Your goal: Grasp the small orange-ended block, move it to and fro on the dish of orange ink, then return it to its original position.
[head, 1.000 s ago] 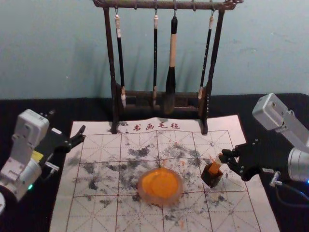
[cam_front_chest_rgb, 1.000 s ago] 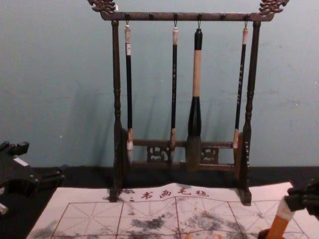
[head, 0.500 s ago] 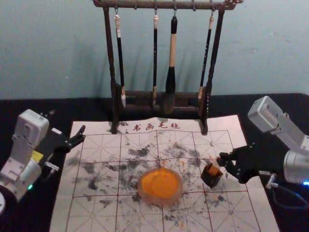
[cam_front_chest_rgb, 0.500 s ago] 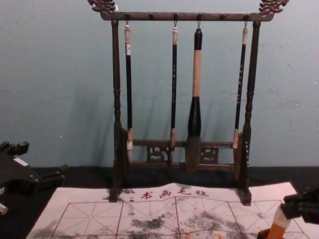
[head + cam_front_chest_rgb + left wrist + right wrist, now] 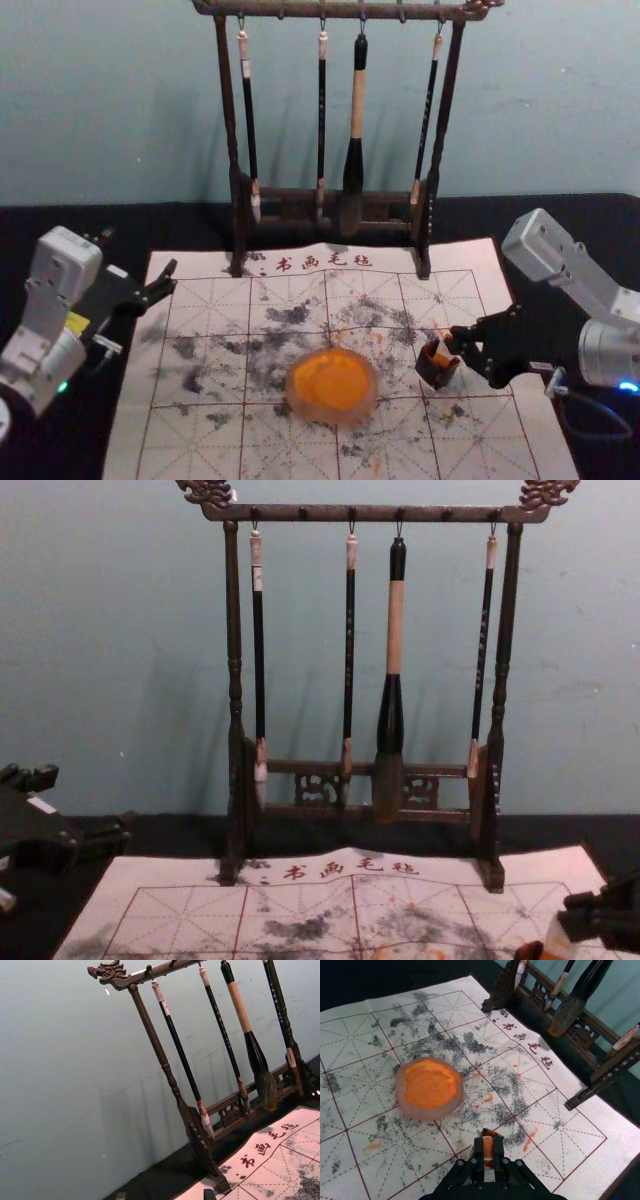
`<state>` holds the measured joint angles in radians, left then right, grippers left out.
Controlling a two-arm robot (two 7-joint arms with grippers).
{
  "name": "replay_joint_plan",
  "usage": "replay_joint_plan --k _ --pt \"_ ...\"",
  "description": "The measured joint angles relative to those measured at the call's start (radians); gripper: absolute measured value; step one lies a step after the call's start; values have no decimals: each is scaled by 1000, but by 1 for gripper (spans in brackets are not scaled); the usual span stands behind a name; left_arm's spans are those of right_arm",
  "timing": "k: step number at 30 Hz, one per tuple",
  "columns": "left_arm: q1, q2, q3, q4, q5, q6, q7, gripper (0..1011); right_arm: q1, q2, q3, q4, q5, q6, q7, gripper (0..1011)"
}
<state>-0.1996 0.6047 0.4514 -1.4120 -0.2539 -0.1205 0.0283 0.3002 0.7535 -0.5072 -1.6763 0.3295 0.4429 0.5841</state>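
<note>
Two fingers of the right gripper [image 5: 460, 342] are pinching the block [image 5: 488, 1148] at the dish's [image 5: 332, 416] three o'clock; the left gripper [image 5: 165, 280] is gaping at ten o'clock.

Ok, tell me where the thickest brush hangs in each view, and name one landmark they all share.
Head view: the thickest brush hangs at upper middle, third of four from the left.
Chest view: slightly right of centre, also third from the left.
Left wrist view: between two thin brushes.
Right wrist view: its bristles and black lower part show, in front of the rack's carved rail.
Shared landmark: the row of four characters.
</note>
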Motion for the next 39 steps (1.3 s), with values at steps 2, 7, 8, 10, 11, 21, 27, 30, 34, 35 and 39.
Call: replay_joint_plan --k 2,7,8,10,11,21,27,30,34,35,39 --pt "0 0 0 0 0 0 0 1001 3 -1 -4 4 -3 0 2 75" --pt "0 0 0 0 0 0 0 1002 7 -3 -13 9 -9 1 8 75" --pt "0 0 0 0 0 0 0 1001 8 -3 -15 10 -11 1 9 75" --pt "0 0 0 0 0 0 0 1001 10 -3 -17 11 -12 1 11 75" --pt "0 0 0 0 0 0 0 1001 11 -3 -19 12 -14 1 13 75" --pt "0 0 0 0 0 0 0 1001 15 -7 -26 14 -23 5 16 75" --pt "0 0 0 0 0 0 0 1001 15 -8 -27 15 -28 6 15 75" --pt "0 0 0 0 0 0 0 1001 16 -10 -28 16 -29 6 15 75" --pt "0 0 0 0 0 0 0 1001 18 -11 -29 20 -31 6 17 75" --pt "0 0 0 0 0 0 0 1001 18 -11 -29 20 -32 6 17 75" --pt "0 0 0 0 0 0 0 1001 19 -12 -30 23 -33 5 20 75"
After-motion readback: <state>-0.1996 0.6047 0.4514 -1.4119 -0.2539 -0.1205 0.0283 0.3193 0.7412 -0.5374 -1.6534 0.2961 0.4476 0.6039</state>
